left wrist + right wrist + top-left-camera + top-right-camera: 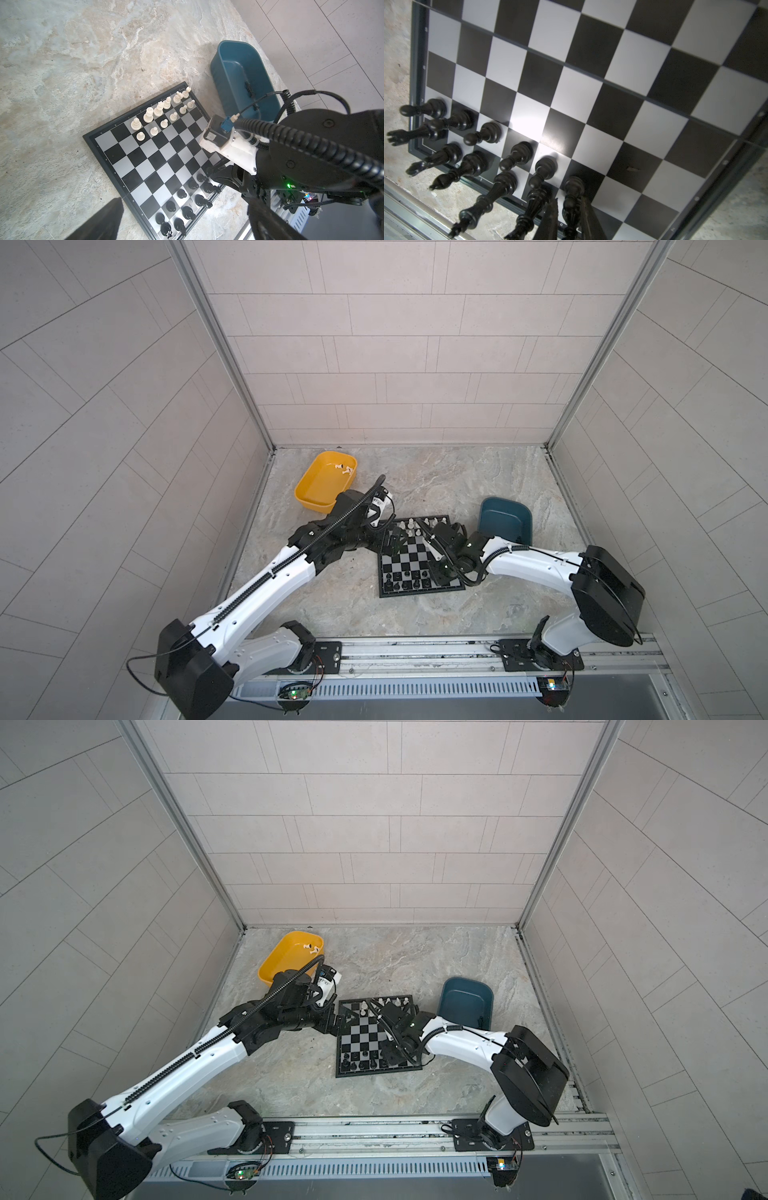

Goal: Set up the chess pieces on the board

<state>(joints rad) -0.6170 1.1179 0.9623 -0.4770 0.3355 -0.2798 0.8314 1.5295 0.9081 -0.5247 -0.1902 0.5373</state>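
Right wrist: right claw (570, 200), narrowly parted, straddling black piece (573, 185) standing on board's (591, 93) near-right squares. Left claw (391, 540) gaping wide, hovering over board's far-left part; board lying at centre of counter (415, 481).

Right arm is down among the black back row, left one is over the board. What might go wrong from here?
1. The right gripper has its jaws flanking a black piece, with a tall neighbour close beside it; lifting off at a slant may topple either.
2. The left gripper hangs wide open over the left edge of the board, near the white pieces; with both arms crowded there, a sweep could knock some over.
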